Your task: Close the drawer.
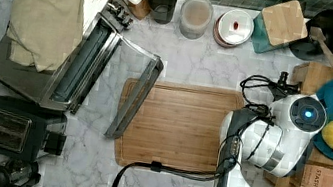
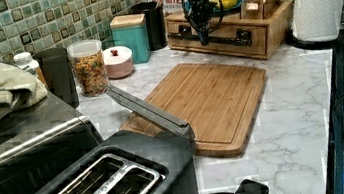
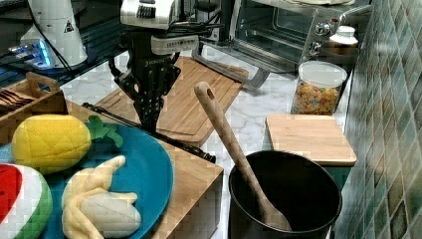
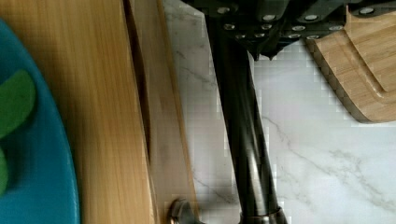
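I see the black claw (image 2: 202,36) hanging down in front of the light wooden stand (image 2: 271,23), at the top of the left view, its tips at the long dark metal bar handle (image 2: 213,39) that runs across the drawer (image 2: 225,39), a light-wood front set into that stand. In the wrist view the handle (image 4: 245,140) crosses the frame just beside the drawer's top edge (image 4: 161,116), and a thin dark gap separates that edge from the stand's top, so the drawer sits almost flush but slightly out. In the right view the claw (image 3: 149,119) looks pressed together, tips narrowed to a point against the handle (image 3: 169,135); I cannot tell whether it pinches the bar. On the stand's top rests a blue round plate (image 3: 144,169) carrying a yellow toy lemon (image 3: 50,142). The darker bamboo cutting board with rounded corners (image 1: 174,125) lies flat on the white marble surface (image 2: 293,111), near the stand but apart from it.
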`<control>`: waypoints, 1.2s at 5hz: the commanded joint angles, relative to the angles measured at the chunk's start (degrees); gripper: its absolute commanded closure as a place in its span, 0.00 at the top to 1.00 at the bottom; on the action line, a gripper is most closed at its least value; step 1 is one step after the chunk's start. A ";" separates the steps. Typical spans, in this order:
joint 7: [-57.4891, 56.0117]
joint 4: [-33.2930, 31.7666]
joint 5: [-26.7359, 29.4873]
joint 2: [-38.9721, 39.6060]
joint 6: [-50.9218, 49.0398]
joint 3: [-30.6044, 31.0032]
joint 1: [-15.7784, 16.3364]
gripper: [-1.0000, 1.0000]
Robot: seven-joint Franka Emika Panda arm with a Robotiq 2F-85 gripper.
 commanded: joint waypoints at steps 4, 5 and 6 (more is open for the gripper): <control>-4.07 11.26 -3.04 -1.08 -5.98 -5.18 -5.11 0.00; -4.09 11.26 -3.04 -1.08 -5.99 -5.18 -5.11 0.00; -4.07 11.26 -3.04 -1.07 -5.99 -5.19 -5.10 0.00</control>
